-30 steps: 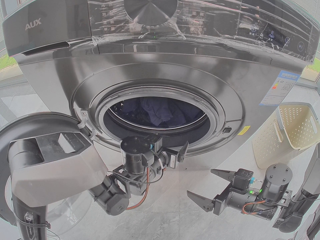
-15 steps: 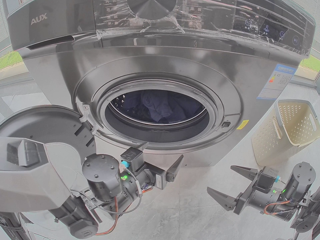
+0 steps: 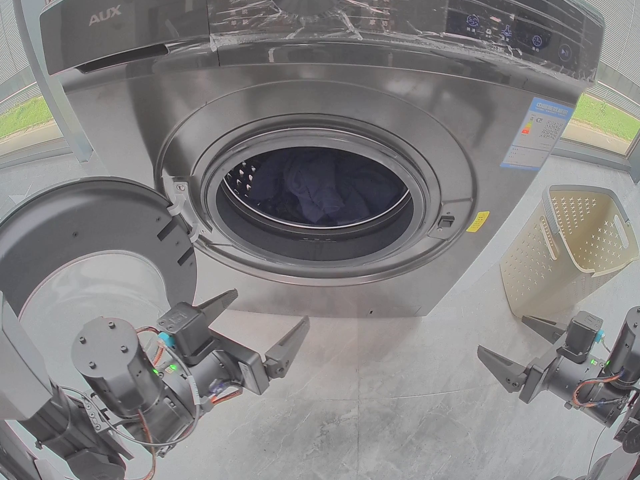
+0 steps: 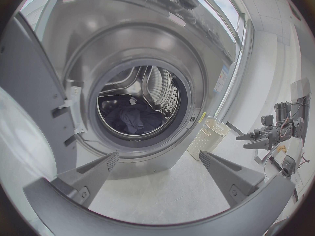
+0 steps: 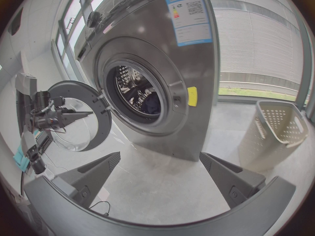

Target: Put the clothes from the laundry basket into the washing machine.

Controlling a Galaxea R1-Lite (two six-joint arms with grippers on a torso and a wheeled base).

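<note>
The washing machine point(image 3: 313, 95) is dark metallic grey, its drum point(image 4: 162, 89) shiny silver with a dimpled, perforated pattern. The clothes point(image 3: 320, 185) inside are dark navy (a small white patch shows on them). The laundry basket point(image 3: 533, 261) is cream, dotted with rows of small cut-outs. The floor point(image 3: 400, 395) is pale grey marble, faintly veined.

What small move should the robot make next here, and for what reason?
Probably move the left gripper toward the open door and begin pushing it shut. Dark clothes lie in the drum of the washing machine, the laundry basket shows no clothes in its visible part, and the right gripper, like the left, has open, empty jaws. The door stands nearest the left one.
</note>
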